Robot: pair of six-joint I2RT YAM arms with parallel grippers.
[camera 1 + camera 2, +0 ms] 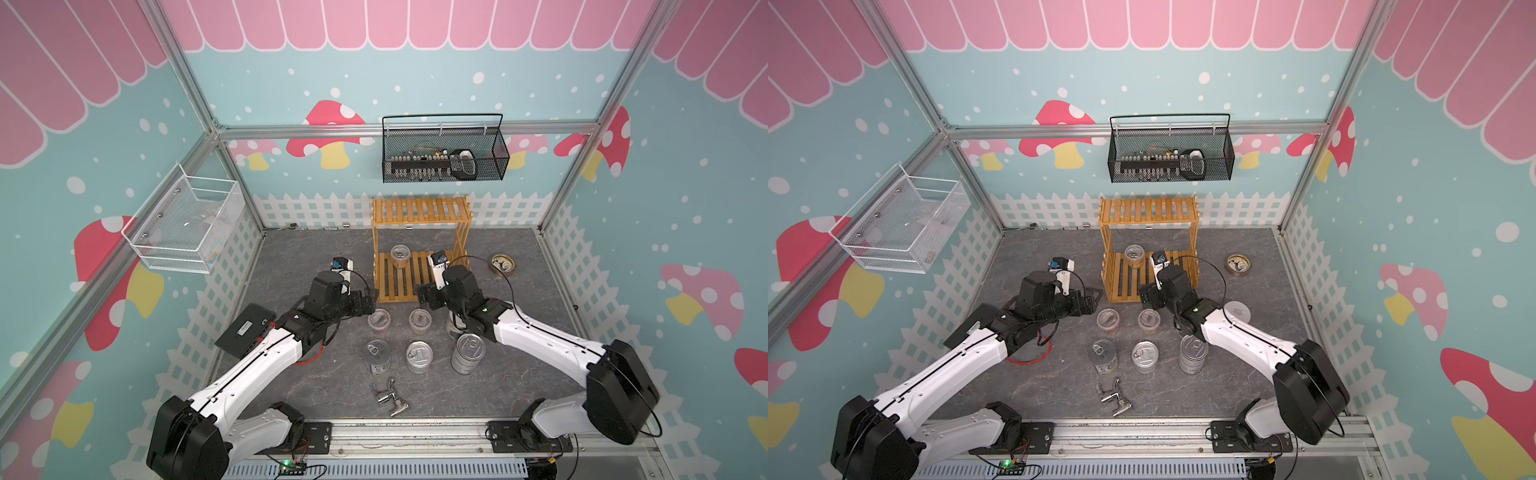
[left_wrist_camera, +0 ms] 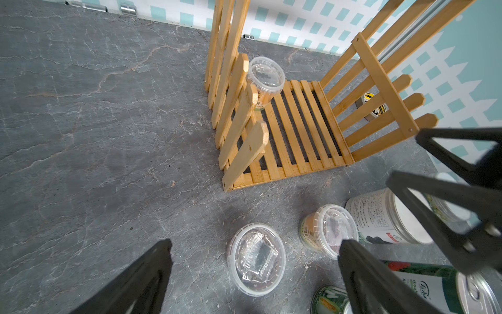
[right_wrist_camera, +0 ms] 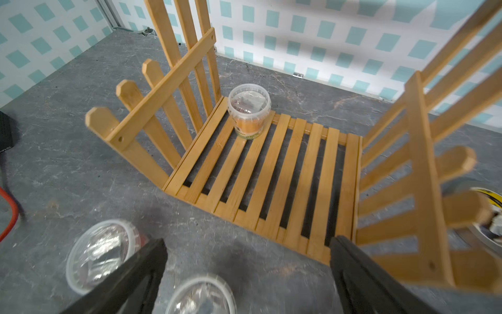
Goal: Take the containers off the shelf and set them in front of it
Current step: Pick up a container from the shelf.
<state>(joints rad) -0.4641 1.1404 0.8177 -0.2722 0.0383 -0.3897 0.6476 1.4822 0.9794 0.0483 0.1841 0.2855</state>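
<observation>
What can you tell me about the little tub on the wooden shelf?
The tub is small, round, clear plastic with a clear snap-on lid, orange-looking in its lower half. It stands upright on the bottom tier of the shelf, at the back near its left side rail, resting on the slats. No gripper touches it.

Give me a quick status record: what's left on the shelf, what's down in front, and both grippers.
on shelf: one clear plastic tub with an orange label, upright, back left of the lower tier of the yellowish wooden slat shelf
in front: two clear lidded tubs, three silver pull-tab tins, two white-lidded containers partly behind the right arm
left gripper: open, empty, near the shelf's front left corner
right gripper: open, empty, facing the lower tier
non-task items: chrome faucet, tape roll
</observation>
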